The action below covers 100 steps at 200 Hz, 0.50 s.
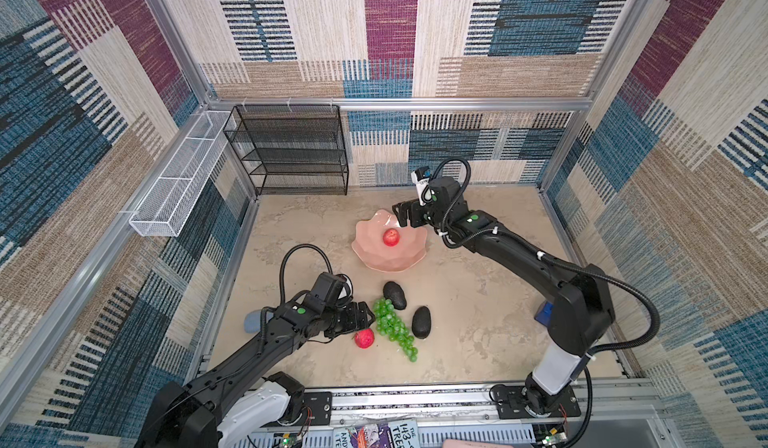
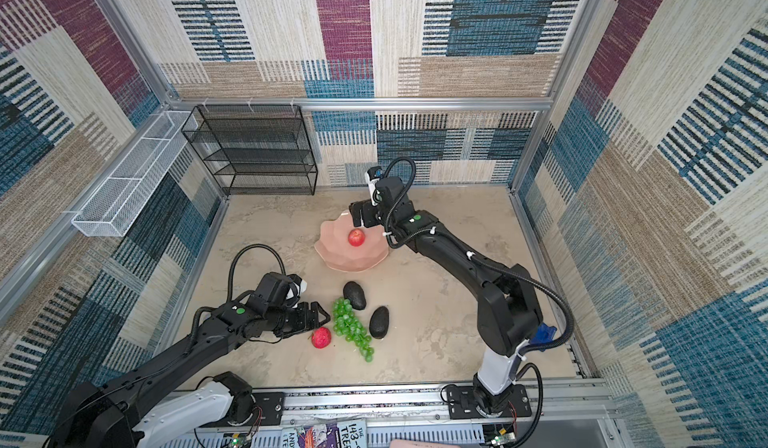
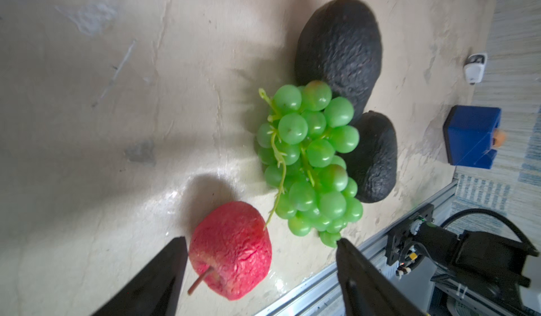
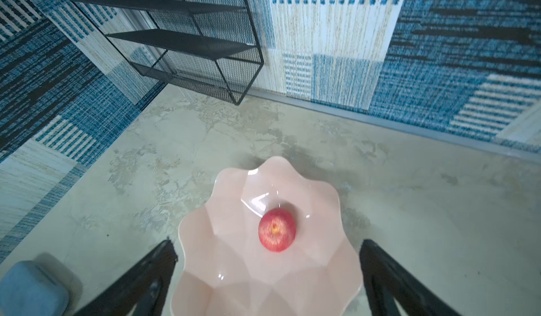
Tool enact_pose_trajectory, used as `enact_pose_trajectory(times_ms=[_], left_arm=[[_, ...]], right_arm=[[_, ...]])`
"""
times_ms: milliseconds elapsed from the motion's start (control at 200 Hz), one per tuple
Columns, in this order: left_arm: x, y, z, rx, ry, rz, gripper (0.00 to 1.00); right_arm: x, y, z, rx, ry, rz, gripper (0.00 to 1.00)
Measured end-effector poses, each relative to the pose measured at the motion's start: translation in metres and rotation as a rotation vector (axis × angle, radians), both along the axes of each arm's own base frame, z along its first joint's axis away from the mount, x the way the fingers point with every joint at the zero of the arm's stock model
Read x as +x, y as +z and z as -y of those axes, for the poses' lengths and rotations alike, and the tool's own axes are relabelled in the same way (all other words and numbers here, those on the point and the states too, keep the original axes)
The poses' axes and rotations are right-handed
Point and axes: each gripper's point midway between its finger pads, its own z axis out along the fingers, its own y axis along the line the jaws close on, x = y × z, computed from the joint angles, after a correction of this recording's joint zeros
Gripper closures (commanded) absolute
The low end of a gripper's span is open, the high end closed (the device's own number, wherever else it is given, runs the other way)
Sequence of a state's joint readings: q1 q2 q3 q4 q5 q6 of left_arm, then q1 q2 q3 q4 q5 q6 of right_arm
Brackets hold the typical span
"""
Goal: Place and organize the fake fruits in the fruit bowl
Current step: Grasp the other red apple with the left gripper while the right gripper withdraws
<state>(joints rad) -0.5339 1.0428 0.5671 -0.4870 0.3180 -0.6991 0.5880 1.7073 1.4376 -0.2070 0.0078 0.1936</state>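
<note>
L tool open, jaws astride wrinkled red fake apple: light, matte, prob. squashy (not slippery); pinch across belly. R tool open over pink scalloped bowl.

Glossy smooth bowl, rough matt avocado, shiny grapes, wrinkled apple

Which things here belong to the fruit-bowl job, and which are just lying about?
Job: fruit bowl; apple in bowl; apple on table; grapes; avocado nearer bowl; other avocado.
Lying about: black mesh rack; white mesh tray; blue block; grey-blue pad.
</note>
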Motion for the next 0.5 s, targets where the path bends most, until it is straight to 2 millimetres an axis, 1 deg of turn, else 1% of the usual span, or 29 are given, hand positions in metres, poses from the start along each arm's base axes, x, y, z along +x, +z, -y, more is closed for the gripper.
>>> enact_pose_trajectory(times_ms=[90,155,225,311,366,436,501], left_arm=[[-0.005,-0.007,0.003,0.014,-0.021,-0.022,0.16],[-0.010,-0.012,0.004,0.023,-0.038,-0.035,0.17],[-0.017,-0.017,0.004,0.032,-0.054,-0.048,0.19],[-0.023,-0.022,0.005,0.040,-0.068,-0.061,0.22],[-0.027,-0.026,0.004,0.047,-0.074,-0.072,0.26],[-0.029,-0.029,0.004,0.057,-0.077,-0.081,0.34],[-0.028,-0.033,0.001,0.081,-0.068,-0.081,0.40]], right_arm=[[-0.016,-0.016,0.011,0.004,-0.016,-0.043,0.01],[-0.025,-0.023,0.018,0.008,-0.026,-0.060,0.00],[-0.031,-0.028,0.023,0.017,-0.038,-0.071,0.00],[-0.033,-0.032,0.028,0.018,-0.059,-0.076,0.01],[-0.034,-0.035,0.030,0.017,-0.068,-0.080,0.00],[-0.033,-0.035,0.031,0.022,-0.074,-0.079,0.00],[-0.032,-0.034,0.032,0.025,-0.081,-0.072,0.00]])
